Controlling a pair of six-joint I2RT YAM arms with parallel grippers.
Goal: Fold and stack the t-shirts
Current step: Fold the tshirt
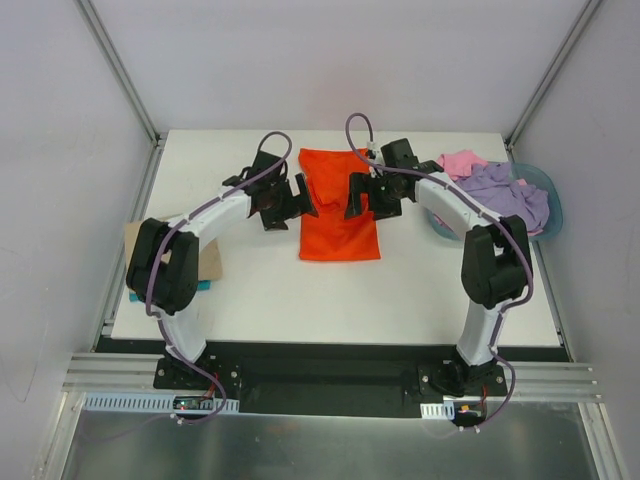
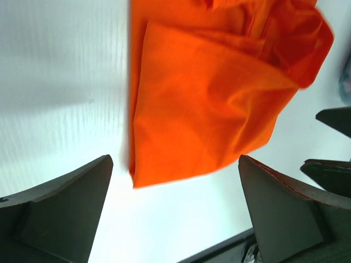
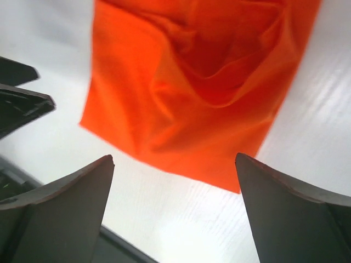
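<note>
The bright orange t-shirt (image 1: 338, 210) lies folded into a tall rectangle on the middle of the white table (image 1: 330, 300). It fills the top of the left wrist view (image 2: 208, 93) and the right wrist view (image 3: 203, 82), with loose creased folds at its far end. My left gripper (image 1: 303, 200) hovers at its left edge, open and empty (image 2: 175, 164). My right gripper (image 1: 356, 198) hovers over its right edge, open and empty (image 3: 174, 159). The lilac-purple t-shirt (image 1: 505, 195) and the pink t-shirt (image 1: 460, 162) lie crumpled at the right.
A blue-grey basin (image 1: 552, 205) at the table's right edge holds the lilac and pink shirts. A brown cardboard piece (image 1: 208, 258) and a small teal object (image 1: 204, 285) lie by the left arm. White walls enclose the table.
</note>
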